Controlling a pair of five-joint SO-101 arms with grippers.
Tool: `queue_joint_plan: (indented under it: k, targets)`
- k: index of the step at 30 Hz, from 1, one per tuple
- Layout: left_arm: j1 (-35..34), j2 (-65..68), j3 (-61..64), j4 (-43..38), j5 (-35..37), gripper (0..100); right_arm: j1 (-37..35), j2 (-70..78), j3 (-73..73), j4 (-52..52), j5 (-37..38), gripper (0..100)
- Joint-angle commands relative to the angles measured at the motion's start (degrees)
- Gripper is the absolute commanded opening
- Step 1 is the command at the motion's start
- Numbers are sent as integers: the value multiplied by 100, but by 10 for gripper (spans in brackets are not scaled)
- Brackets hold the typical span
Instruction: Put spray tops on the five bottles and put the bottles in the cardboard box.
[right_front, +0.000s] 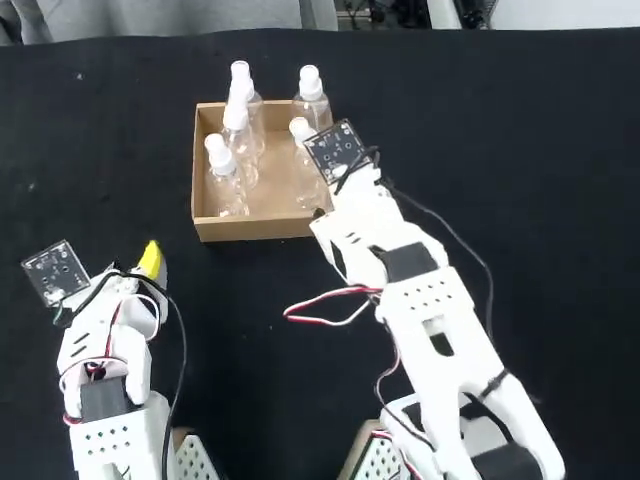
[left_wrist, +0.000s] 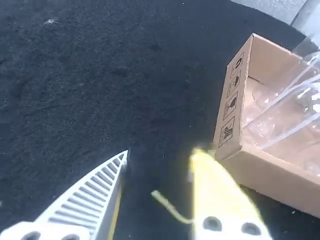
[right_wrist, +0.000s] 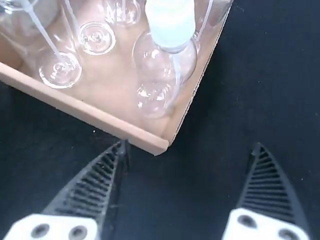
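Since five spray-topped clear bottles (right_front: 227, 182) fill the brown cardboard box (right_front: 250, 230), left claw (left_wrist: 160, 155) and right claw (right_wrist: 190, 146) gape empty.

It looks like a robot lab. A white left arm (right_front: 105, 350) and right arm (right_front: 440, 310), with loose wires (right_front: 320, 312), sit at a black-clothed counter (right_front: 540, 130). Gear (right_front: 400, 14) sits behind.

The right arm (right_front: 420, 290) hides the cardboard box's (right_front: 250, 228) five-o'clock corner and one bottle's (right_front: 300, 130) lower half.
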Motion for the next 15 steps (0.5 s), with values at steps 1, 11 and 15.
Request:
queue_joint_plan:
  k: [1,11,15]
  targets:
    - [136,-44,136,-18,-519,80,167,-488,-136,273,-62,314]
    - [382,-35,136,44,-536,72,686,-1490,4,1160,-70,312]
    - [338,-35,136,44,-571,75,686,-2097,418,1178,-70,231]
